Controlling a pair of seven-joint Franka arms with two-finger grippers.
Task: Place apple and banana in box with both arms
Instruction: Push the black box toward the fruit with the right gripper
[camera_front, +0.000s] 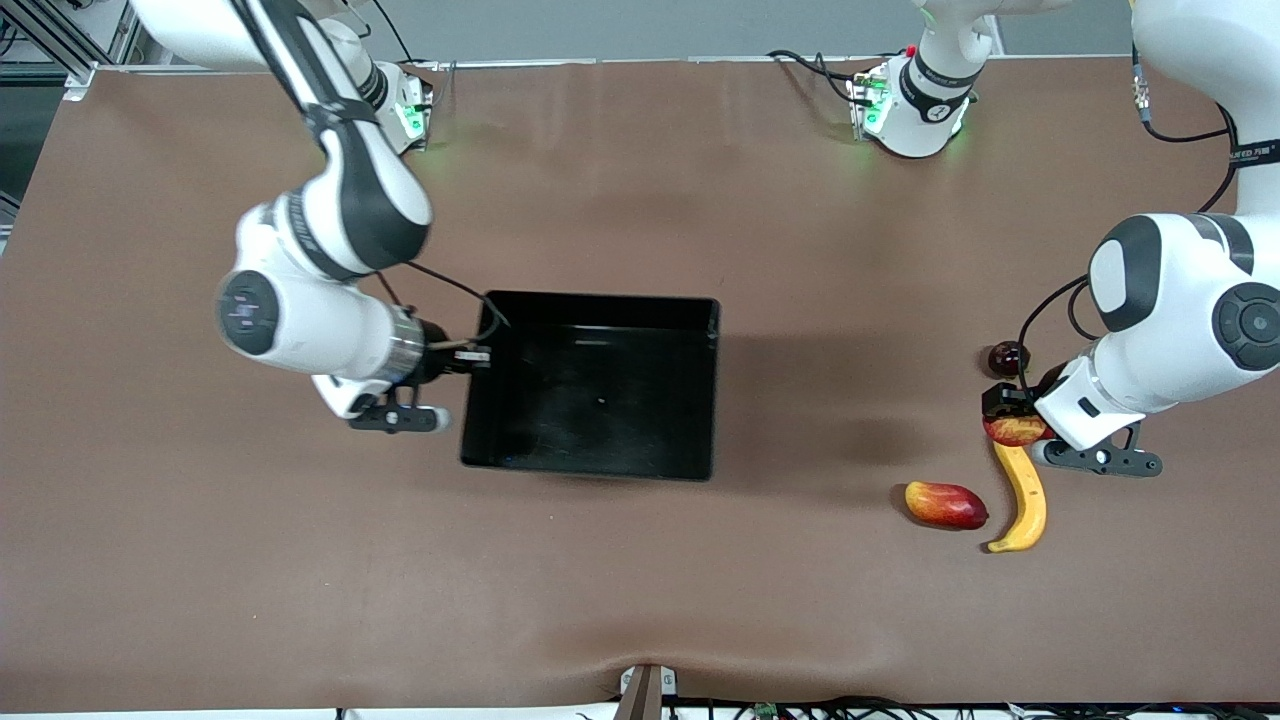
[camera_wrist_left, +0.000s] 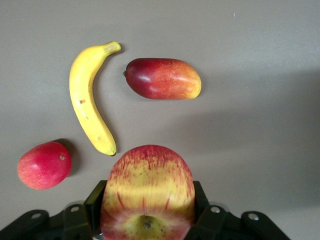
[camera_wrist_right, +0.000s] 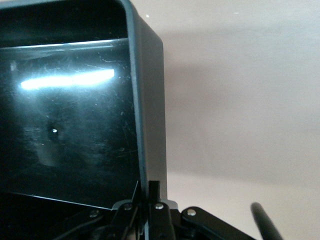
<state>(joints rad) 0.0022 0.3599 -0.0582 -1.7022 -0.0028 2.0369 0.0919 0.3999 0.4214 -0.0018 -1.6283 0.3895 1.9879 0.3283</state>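
Observation:
The black box (camera_front: 706, 390) hangs in the air over mid-table. My right gripper (camera_front: 478, 356) is shut on the box wall at the right arm's end; in the right wrist view its fingers (camera_wrist_right: 155, 192) pinch the wall (camera_wrist_right: 150, 110). My left gripper (camera_front: 1012, 425) is shut on the streaked red-and-yellow apple (camera_front: 1014, 431) and holds it over the table by the banana's farther tip. In the left wrist view the apple (camera_wrist_left: 147, 192) fills the jaws of the left gripper (camera_wrist_left: 147, 210). The yellow banana (camera_front: 1025, 497) lies on the table and also shows in the left wrist view (camera_wrist_left: 89, 97).
A red-and-yellow mango-shaped fruit (camera_front: 945, 504) lies beside the banana, toward the box; it also shows in the left wrist view (camera_wrist_left: 162, 78). A plain red fruit (camera_front: 1008, 357) sits farther from the front camera than the apple, and shows in the left wrist view (camera_wrist_left: 44, 165).

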